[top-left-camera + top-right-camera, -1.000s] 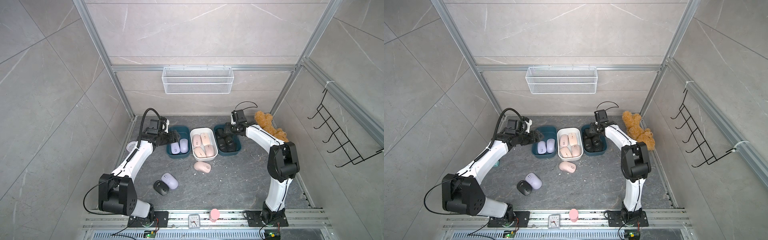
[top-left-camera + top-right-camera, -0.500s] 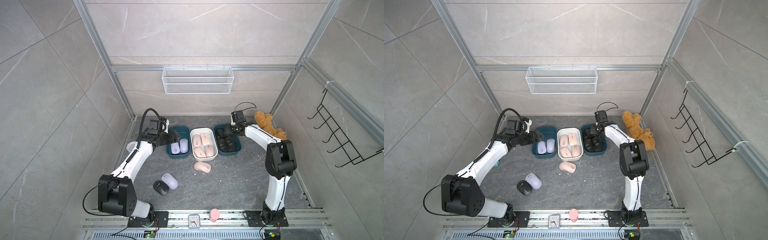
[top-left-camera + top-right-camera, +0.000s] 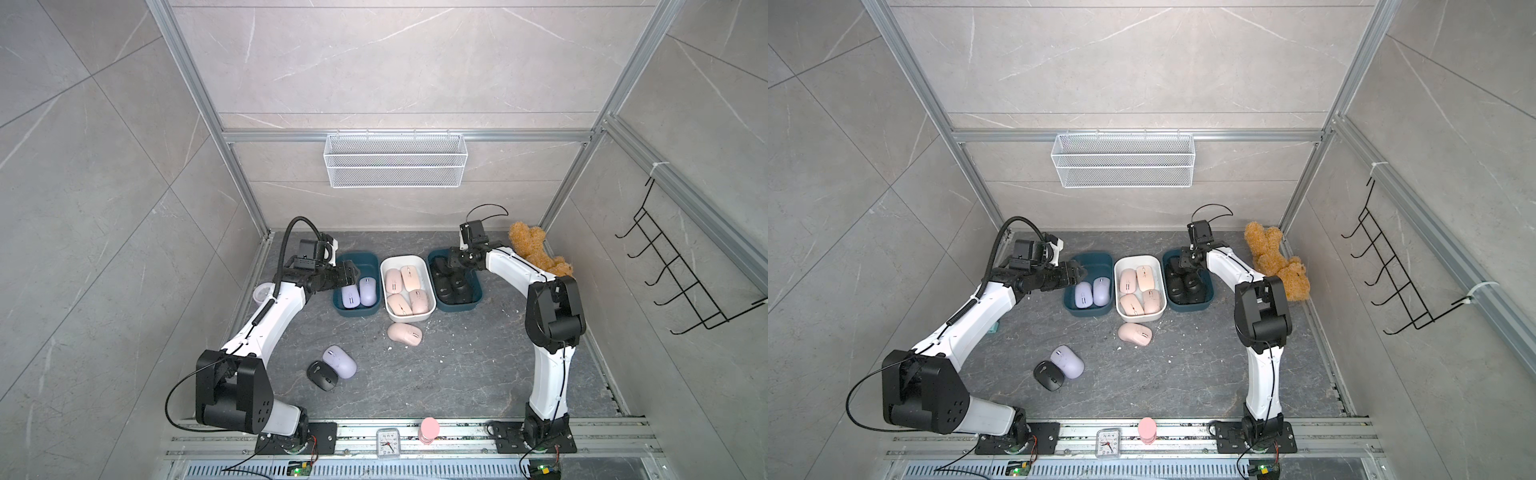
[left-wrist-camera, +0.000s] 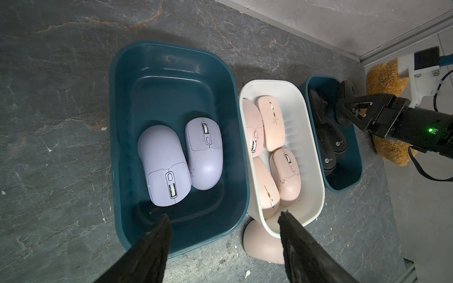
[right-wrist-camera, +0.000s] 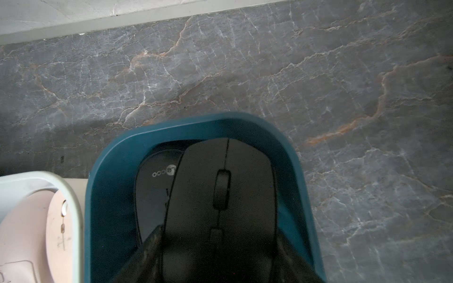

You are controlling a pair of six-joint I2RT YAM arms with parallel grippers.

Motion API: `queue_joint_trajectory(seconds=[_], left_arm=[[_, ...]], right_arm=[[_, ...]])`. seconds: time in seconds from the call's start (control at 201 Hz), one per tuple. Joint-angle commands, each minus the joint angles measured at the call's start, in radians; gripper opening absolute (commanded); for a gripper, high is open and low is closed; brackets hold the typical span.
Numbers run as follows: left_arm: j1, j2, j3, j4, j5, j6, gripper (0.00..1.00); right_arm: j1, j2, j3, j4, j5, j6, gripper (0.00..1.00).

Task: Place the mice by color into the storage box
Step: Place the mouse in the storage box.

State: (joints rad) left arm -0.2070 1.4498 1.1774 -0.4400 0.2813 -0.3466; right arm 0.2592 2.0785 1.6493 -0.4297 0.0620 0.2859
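Observation:
Three bins stand in a row at the back. The left teal bin (image 3: 356,312) holds two lavender mice (image 4: 166,166). The white bin (image 3: 409,318) holds several pink mice (image 3: 403,286). The right teal bin (image 3: 457,308) holds black mice (image 3: 451,289). My left gripper (image 4: 223,215) hangs open and empty over the left bin's near end. My right gripper (image 5: 218,232) is shut on a black mouse (image 5: 220,191) just above the far end of the right teal bin (image 5: 110,196). A pink mouse (image 3: 405,333), a lavender mouse (image 3: 340,361) and a black mouse (image 3: 321,375) lie loose on the floor.
A brown teddy bear (image 3: 536,253) sits in the back right corner behind my right arm. A wire basket (image 3: 395,166) hangs on the back wall. A clock (image 3: 388,444) and a pink cylinder (image 3: 429,430) stand on the front rail. A small teal block (image 3: 993,328) lies under my left arm.
My right arm's elbow has drifted slightly left while its gripper stays over the right teal bin with the black mouse. The left arm has barely moved.

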Motion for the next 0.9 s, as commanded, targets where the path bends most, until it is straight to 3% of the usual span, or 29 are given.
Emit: queue_joint_trajectory(seconds=[0.0,0.892], left_arm=[[0.004,-0.035,-0.004,0.024,-0.008,0.02,0.72],[0.004,-0.035,0.0,0.017,-0.013,0.025,0.72]], right_arm=[[-0.005,0.025,0.037,-0.021,0.022,-0.027,0.57],[-0.005,0.103,0.099,-0.08,0.063,-0.053,0.65]])
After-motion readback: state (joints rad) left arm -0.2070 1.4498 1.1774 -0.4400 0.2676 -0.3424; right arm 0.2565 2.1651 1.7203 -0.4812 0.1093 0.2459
